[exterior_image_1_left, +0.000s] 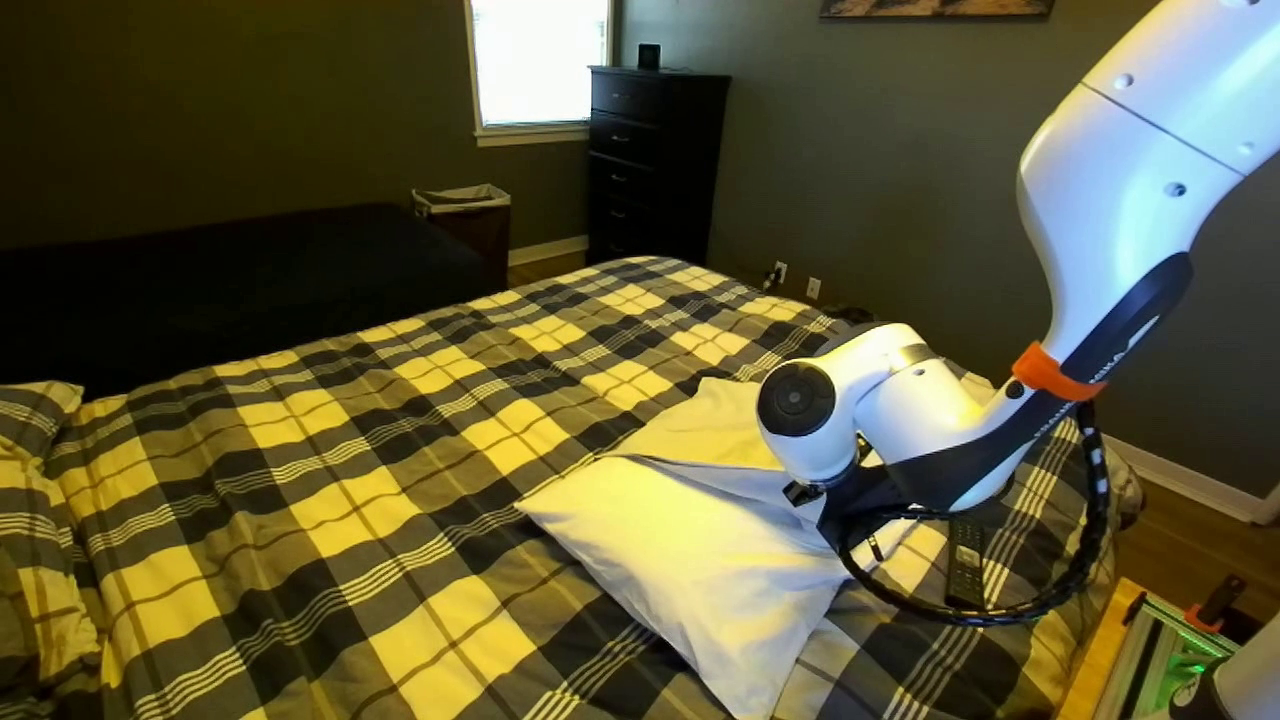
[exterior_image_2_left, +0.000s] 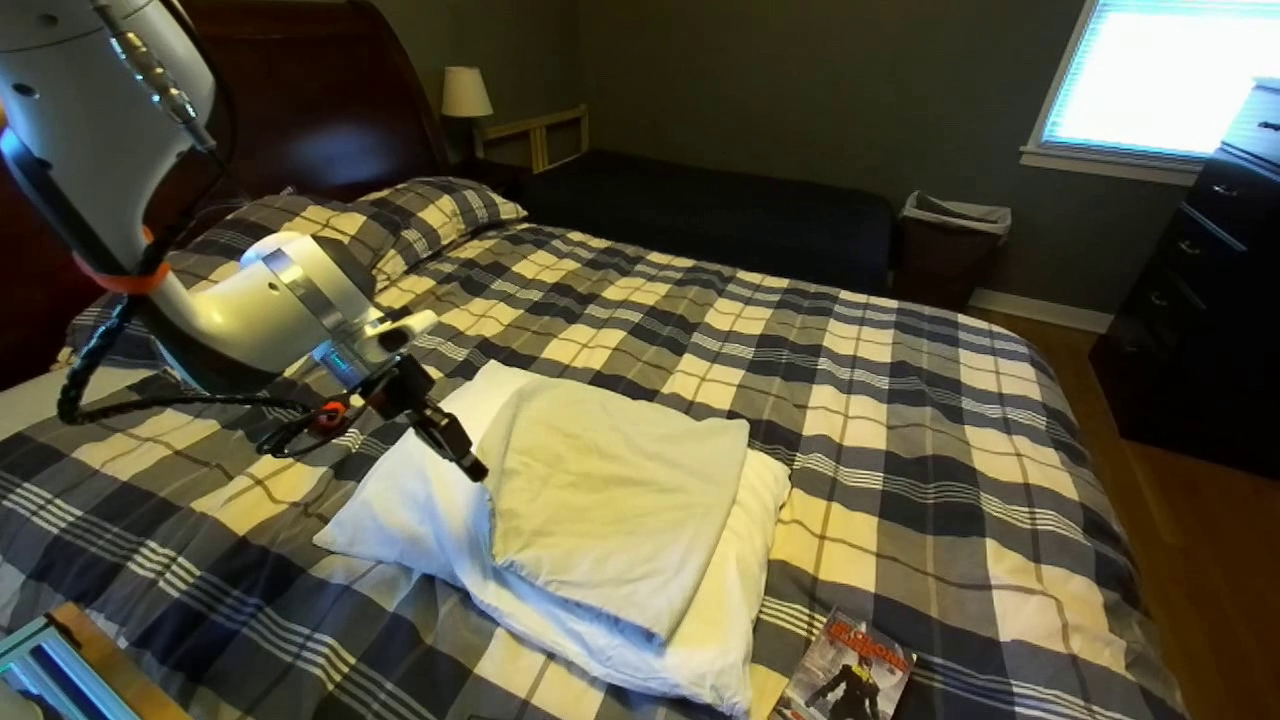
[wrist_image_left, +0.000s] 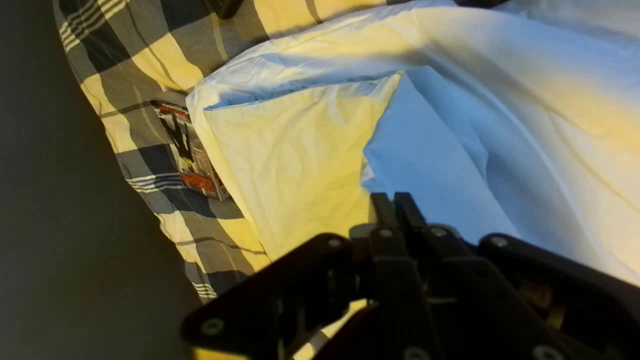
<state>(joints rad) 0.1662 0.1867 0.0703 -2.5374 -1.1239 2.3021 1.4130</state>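
Slanting down over a navy, grey and cream plaid bed (exterior_image_1_left: 370, 520), the slim black two-fingered end effector (wrist_image_left: 395, 202) shows us clenched fingers, their narrow tips drawn together side by side. The tips stand at the edge of a roughly square cream cloth (exterior_image_2_left: 620, 490), though we cannot tell whether they touch it. The cloth lies spread across a white fabric pillow (exterior_image_1_left: 690, 560), and in the wrist view we see a bluish-lit fold of fabric (wrist_image_left: 435, 150) along its edge. Above the end effector rises a glossy white jointed arm (exterior_image_2_left: 250, 320), banded in orange and trailing a black braided cable (exterior_image_1_left: 1098, 500). Through the cable's loop, in an exterior view, we spot a long black remote control (exterior_image_1_left: 965, 565) lying on the bed near the pillow. Close to a corner of the pillow lies an illustrated grey book with red lettering (exterior_image_2_left: 850, 670). Farther out, we find a dark polished-wood headboard (exterior_image_2_left: 300, 100), a white-shaded lamp (exterior_image_2_left: 466, 92), a low black-covered bed (exterior_image_2_left: 720, 205), a brown hamper with a white liner (exterior_image_2_left: 950, 250) and a tall black chest of drawers (exterior_image_1_left: 655, 165).
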